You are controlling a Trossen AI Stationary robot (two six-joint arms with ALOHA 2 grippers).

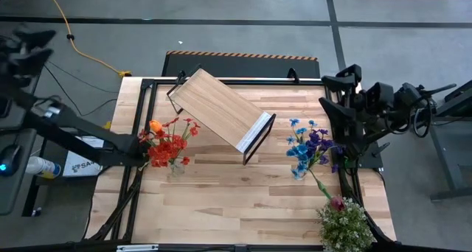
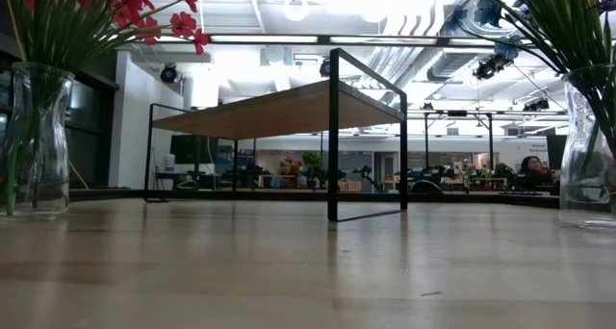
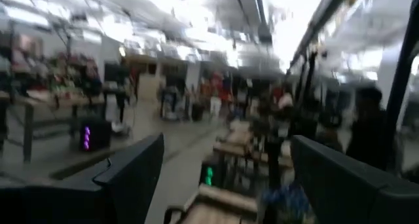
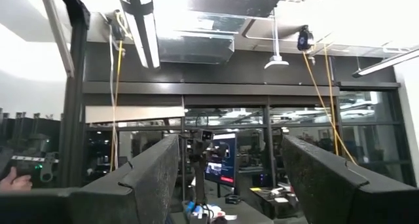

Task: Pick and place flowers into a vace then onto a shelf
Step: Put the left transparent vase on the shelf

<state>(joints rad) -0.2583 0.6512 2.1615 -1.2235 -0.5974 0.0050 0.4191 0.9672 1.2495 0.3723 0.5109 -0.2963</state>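
Red flowers (image 1: 168, 147) plus an orange tulip (image 1: 155, 125) stand in a clear glass vase (image 2: 35, 141) on the left of the tabletop (image 1: 243, 200). Blue and purple flowers (image 1: 308, 147) sit in a second glass vase (image 2: 589, 146) on the right. A dark pink rose (image 1: 337, 203) lies low right, its stem running toward the blue bunch, its head beside a bushy green plant (image 1: 345, 225) at the corner.

Shelf (image 1: 220, 110) stands between the vases, turned diagonal; the low view shows it upright on black legs.

Left arm reaches in from the left edge, left end effector (image 3: 226, 178) raised high beyond the table's left side, fingers wide apart, holding nothing. Right arm is folded at the right edge, right end effector (image 4: 229, 178) partly open and empty.

Only the low and wrist views show the room behind; the right wrist view catches a person's hand (image 4: 14, 180) at the frame edge.
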